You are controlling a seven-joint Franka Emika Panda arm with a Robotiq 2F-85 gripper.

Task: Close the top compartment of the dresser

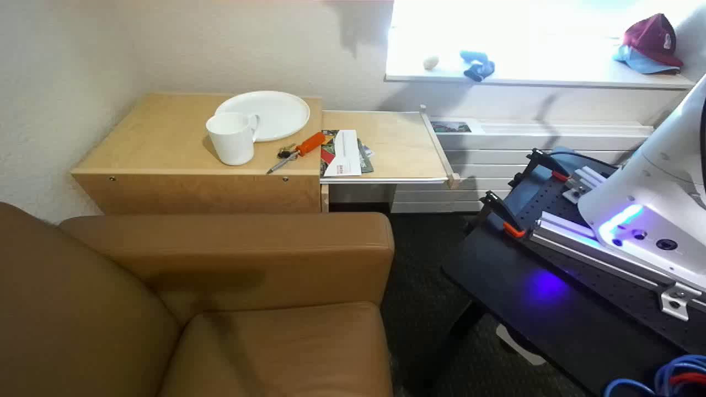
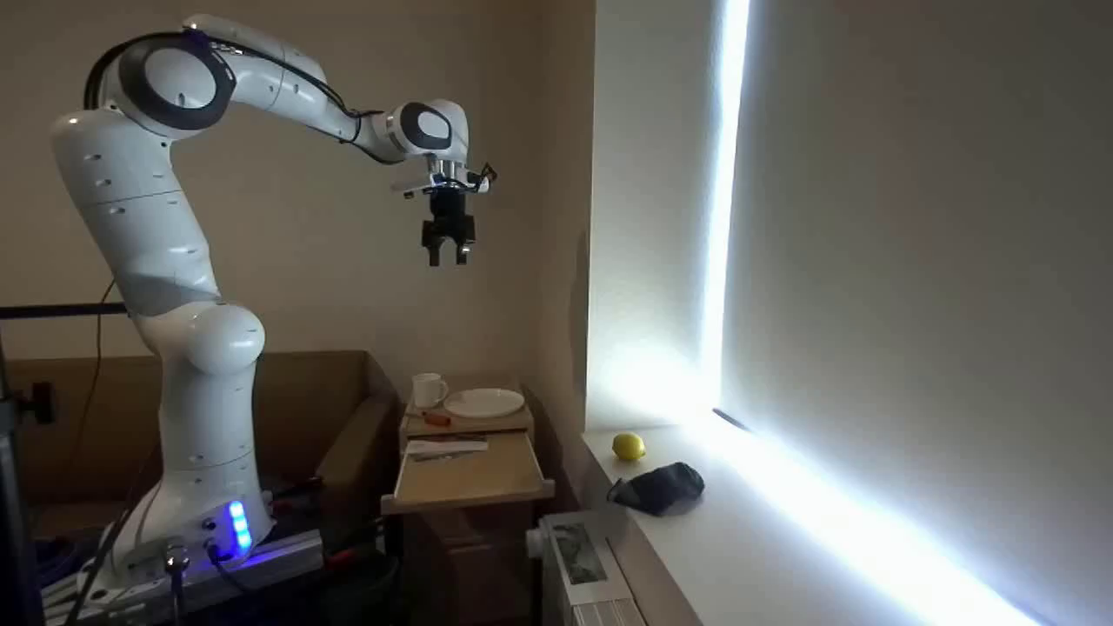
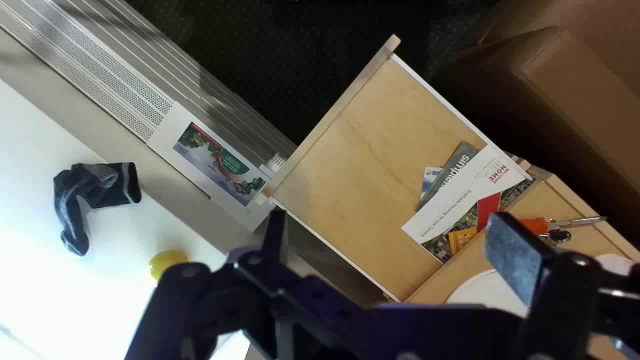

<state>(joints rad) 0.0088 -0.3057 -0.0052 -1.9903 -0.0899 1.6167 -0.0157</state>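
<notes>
The top compartment (image 1: 405,144) is pulled out of the light wooden dresser (image 1: 165,146). It also shows in an exterior view (image 2: 474,476) and in the wrist view (image 3: 360,165). Its tan bottom is exposed, and papers (image 1: 346,154) lie at its inner end. Its front panel (image 3: 335,112) faces away from the dresser. My gripper (image 2: 448,258) points down, high above the dresser and apart from it. In the wrist view its two fingers (image 3: 389,222) are spread wide with nothing between them. The dresser's lower front is dark in an exterior view (image 2: 469,556).
A white mug (image 1: 231,139), a white plate (image 1: 281,116) and an orange screwdriver (image 1: 310,144) lie on the dresser top. A brown armchair (image 1: 231,242) stands beside it. A radiator (image 1: 529,146) and a sill with a lemon (image 2: 629,446) and dark sock (image 2: 658,489) run along the wall.
</notes>
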